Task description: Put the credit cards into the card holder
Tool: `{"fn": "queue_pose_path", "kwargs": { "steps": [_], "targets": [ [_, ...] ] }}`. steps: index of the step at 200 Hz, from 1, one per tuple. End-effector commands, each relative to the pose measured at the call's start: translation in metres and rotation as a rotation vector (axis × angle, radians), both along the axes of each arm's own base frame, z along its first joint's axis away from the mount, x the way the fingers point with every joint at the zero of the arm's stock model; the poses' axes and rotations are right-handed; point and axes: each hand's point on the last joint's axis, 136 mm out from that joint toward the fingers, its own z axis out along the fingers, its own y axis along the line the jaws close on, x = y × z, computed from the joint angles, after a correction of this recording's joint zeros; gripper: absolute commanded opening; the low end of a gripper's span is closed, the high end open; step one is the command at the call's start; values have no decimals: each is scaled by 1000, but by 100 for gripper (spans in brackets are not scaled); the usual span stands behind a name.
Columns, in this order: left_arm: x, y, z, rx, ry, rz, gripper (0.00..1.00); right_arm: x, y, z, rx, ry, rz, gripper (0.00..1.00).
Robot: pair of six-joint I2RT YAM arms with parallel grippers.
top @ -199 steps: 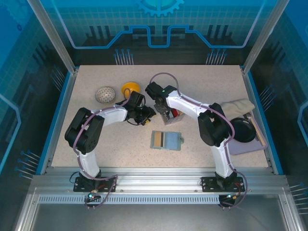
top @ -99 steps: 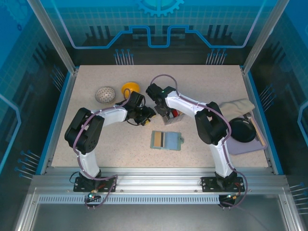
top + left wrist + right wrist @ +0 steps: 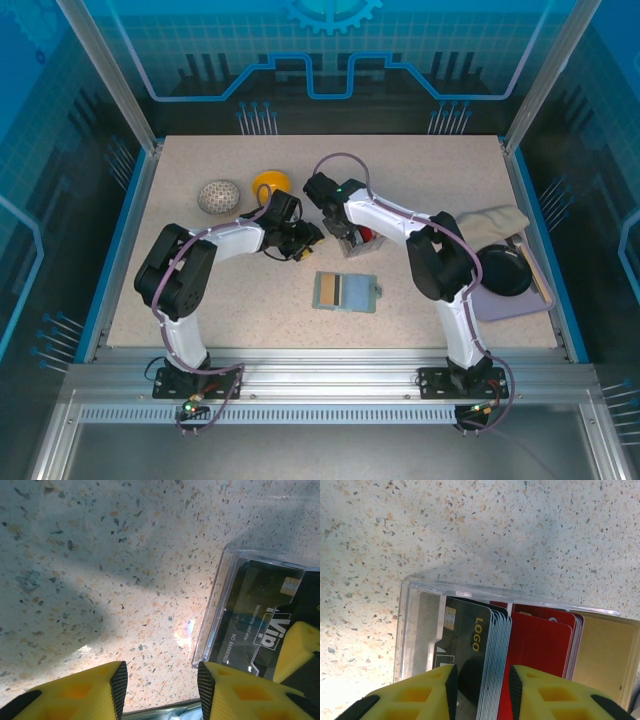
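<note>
The credit cards stand in a clear plastic box (image 3: 357, 243) at the table's middle. In the right wrist view a black stack (image 3: 465, 630) sits left of red cards (image 3: 540, 650) and tan cards (image 3: 607, 655). My right gripper (image 3: 481, 680) (image 3: 338, 228) is open, and its jaws straddle the black stack. My left gripper (image 3: 160, 680) (image 3: 303, 240) is open over bare table, just left of the box's corner (image 3: 220, 615), with nothing between its fingers. A black VIP card (image 3: 260, 610) shows through the box wall. The card holder (image 3: 346, 292) lies open nearer the arm bases.
A speckled ball (image 3: 218, 196) and a yellow cup (image 3: 271, 184) sit at the back left. At the right edge are a beige cloth (image 3: 495, 222) and a black round object (image 3: 505, 270) on a pale mat.
My right arm's elbow has shifted slightly left while its gripper stays over the box. The left arm and the card holder have not moved.
</note>
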Motion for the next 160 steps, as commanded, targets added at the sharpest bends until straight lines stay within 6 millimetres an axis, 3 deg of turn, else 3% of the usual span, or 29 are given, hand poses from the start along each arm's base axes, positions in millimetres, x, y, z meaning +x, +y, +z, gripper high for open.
{"fn": "queue_pose_path", "kwargs": {
  "steps": [1, 67, 160],
  "targets": [
    [0, 3, 9, -13, -11, 9, 45, 2, -10, 17, -10, -39, -15, 33],
    [-1, 4, 9, -10, -8, 10, 45, -3, -10, 16, 9, -26, -17, 16],
    [-2, 4, 15, -15, -25, 4, 45, -14, -5, 49, 137, -28, -32, 2]
  ]
}}
